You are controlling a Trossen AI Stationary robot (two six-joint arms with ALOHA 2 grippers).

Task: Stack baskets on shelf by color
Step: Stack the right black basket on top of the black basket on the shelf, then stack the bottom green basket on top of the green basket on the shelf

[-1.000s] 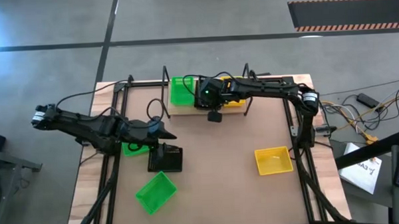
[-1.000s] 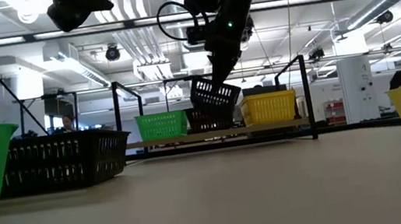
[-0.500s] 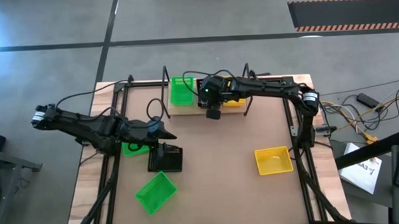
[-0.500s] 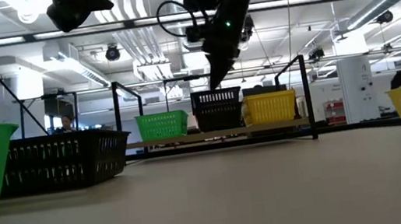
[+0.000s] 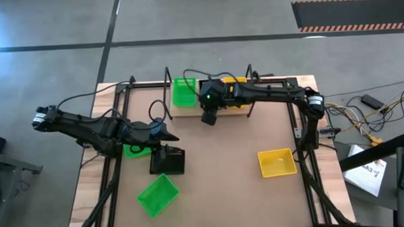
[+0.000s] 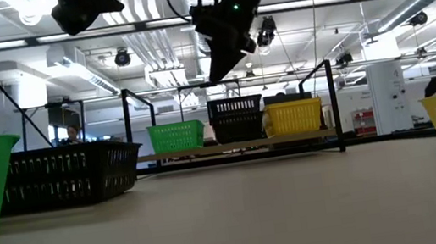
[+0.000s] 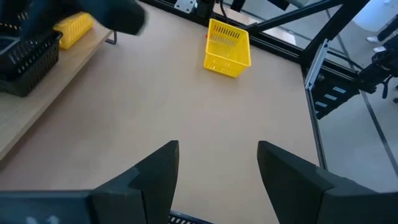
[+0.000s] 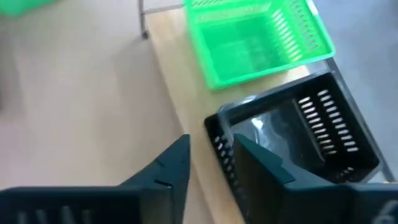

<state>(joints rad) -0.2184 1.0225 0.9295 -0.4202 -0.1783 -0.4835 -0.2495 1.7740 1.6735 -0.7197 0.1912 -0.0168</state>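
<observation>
Black basket (image 6: 236,118) now released on shelf (image 6: 238,146) at 12 o'clock, between green and yellow; right gripper (image 8: 211,163) lifted clear, fingers narrow, empty. Left gripper (image 7: 217,168) wide, waiting.

I see three baskets upright on the shelf (image 6: 239,146) — green (image 6: 176,136), black (image 6: 236,119), yellow (image 6: 292,117) — the black one just below my right gripper (image 8: 211,165); other baskets lie well apart from it.
</observation>
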